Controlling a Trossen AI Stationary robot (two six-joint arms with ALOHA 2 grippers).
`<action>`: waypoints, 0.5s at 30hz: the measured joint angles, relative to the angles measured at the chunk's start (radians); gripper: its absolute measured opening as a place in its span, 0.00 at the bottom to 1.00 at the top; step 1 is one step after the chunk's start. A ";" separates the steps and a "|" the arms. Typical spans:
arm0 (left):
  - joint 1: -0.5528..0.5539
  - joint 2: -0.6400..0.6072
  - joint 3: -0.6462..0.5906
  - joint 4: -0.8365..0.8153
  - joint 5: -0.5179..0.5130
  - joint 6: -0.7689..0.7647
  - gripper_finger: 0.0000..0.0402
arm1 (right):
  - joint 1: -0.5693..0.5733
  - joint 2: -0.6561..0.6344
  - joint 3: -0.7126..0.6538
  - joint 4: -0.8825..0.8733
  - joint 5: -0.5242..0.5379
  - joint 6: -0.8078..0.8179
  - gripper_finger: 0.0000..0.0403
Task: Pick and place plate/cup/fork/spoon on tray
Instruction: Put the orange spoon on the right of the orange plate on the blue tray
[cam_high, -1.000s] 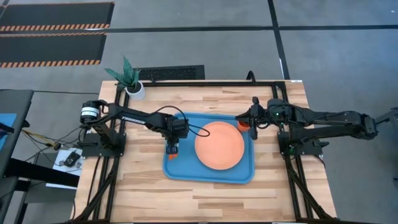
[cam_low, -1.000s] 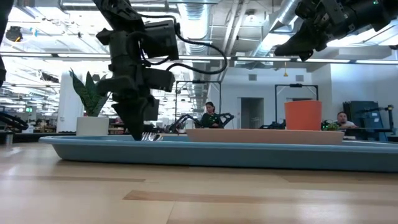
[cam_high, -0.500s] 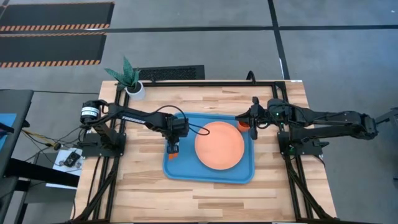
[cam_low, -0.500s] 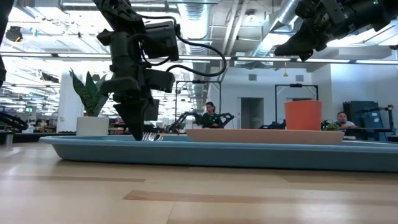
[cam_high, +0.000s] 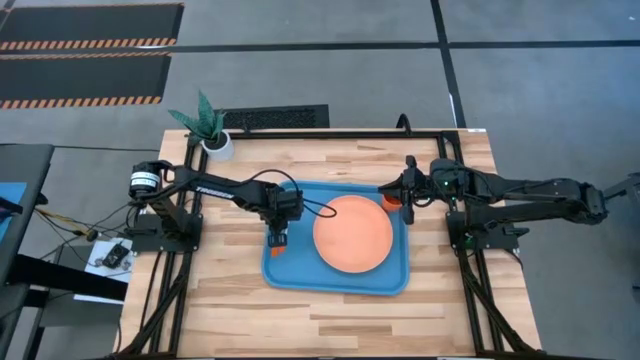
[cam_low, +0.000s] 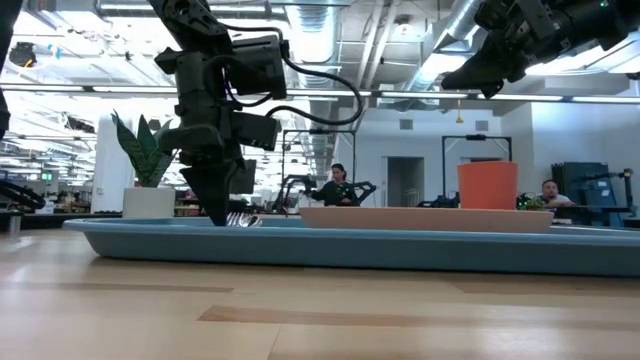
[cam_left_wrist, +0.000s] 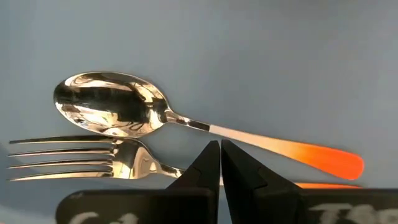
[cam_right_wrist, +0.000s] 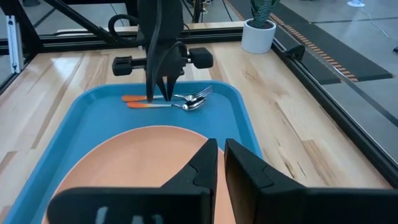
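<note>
Left tool (cam_left_wrist: 220, 163) pinched nearly closed, gripping nothing, just above fork (cam_left_wrist: 93, 159) and spoon (cam_left_wrist: 186, 123) lying side by side on tray (cam_high: 300, 272) — plate (cam_high: 352, 233) and cup (cam_low: 487, 185) also there; right tool (cam_right_wrist: 217, 163) near-closed, empty.

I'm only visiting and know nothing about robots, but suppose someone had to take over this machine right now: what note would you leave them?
Left gripper: shut, tips down in the large blue plastic tray, beside the orange-handled metal spoon and fork.
Right gripper: nearly shut, raised at the tray's right end, above the small orange plastic cup.
The round salmon-orange plate lies in the tray; cup, spoon and fork are also in it.
Left: apparently only pulling both arms back.
</note>
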 joint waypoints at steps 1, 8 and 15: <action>0.000 0.000 0.000 -0.002 0.000 -0.001 0.00 | 0.000 0.000 0.000 0.000 0.000 0.000 0.13; 0.000 0.047 0.008 -0.021 0.000 -0.004 0.00 | 0.000 0.000 0.000 0.001 0.000 0.000 0.13; 0.004 0.043 0.007 0.005 0.000 -0.001 0.00 | 0.011 0.000 0.000 0.001 -0.003 -0.003 0.13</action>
